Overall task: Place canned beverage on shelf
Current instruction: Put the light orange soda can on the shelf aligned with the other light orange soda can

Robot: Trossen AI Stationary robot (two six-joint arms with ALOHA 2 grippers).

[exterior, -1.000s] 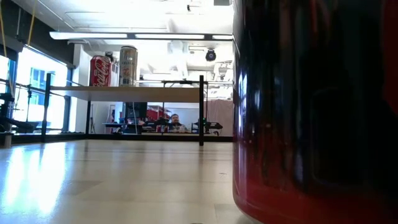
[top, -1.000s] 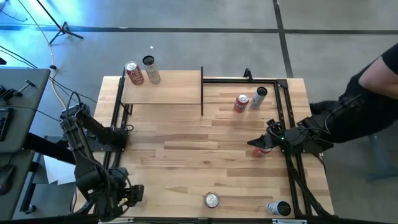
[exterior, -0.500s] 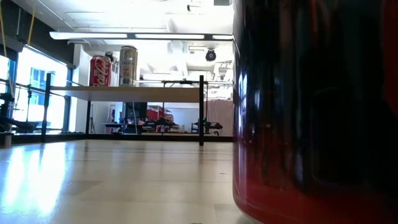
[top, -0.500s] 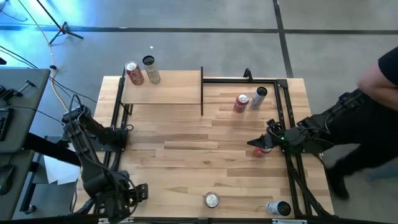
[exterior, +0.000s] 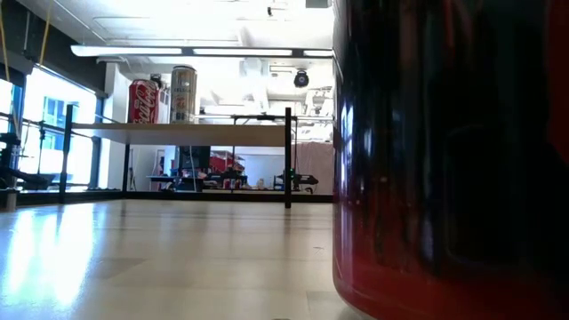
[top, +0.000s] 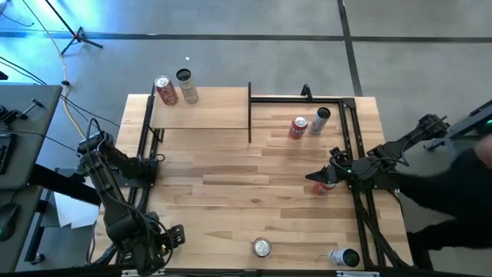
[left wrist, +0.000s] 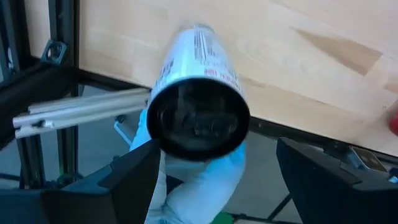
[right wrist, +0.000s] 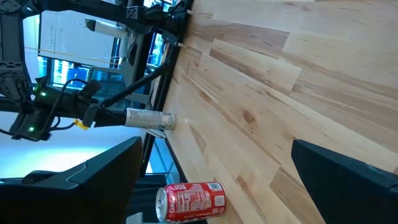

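Silver can (left wrist: 198, 112) stands on the tabletop under the left gripper (top: 163, 237), jaws part open and not holding it, its dark end facing the wrist camera. A pale blue thing (left wrist: 199, 183) shows under it; cannot tell what it is. Gripper and can are just inside the tabletop (top: 231, 173) edge, near black frame bars (left wrist: 81, 112).

Cans counted: eight.
- One, the silver can, is on the tabletop under the left jaws.
- Two stand on the shelf (top: 211, 114): the red shelf can (top: 164, 90) and the tall shelf can (top: 185, 85). They are side by side at the end on the side of the left jaws, well apart from them across the tabletop.
- Five others are on the tabletop:
  - The far red can (top: 297, 128) and the slim can (top: 320, 119) stand just beside each other, beyond the right jaws.
  - The near red can (top: 326, 186) is right at the right jaws' tips.
  - The front can (top: 262, 247) is at the front edge, between the two grippers, and fills the right half of the low view.
  - The corner can (top: 344, 258) is well in front of the right jaws.

Shelves: one. Grippers: two.

Right gripper (top: 323, 179) is low over the tabletop, jaws wide. Its wrist view shows planks and a red can between them. Cannot tell whether the jaws touch the near red can.
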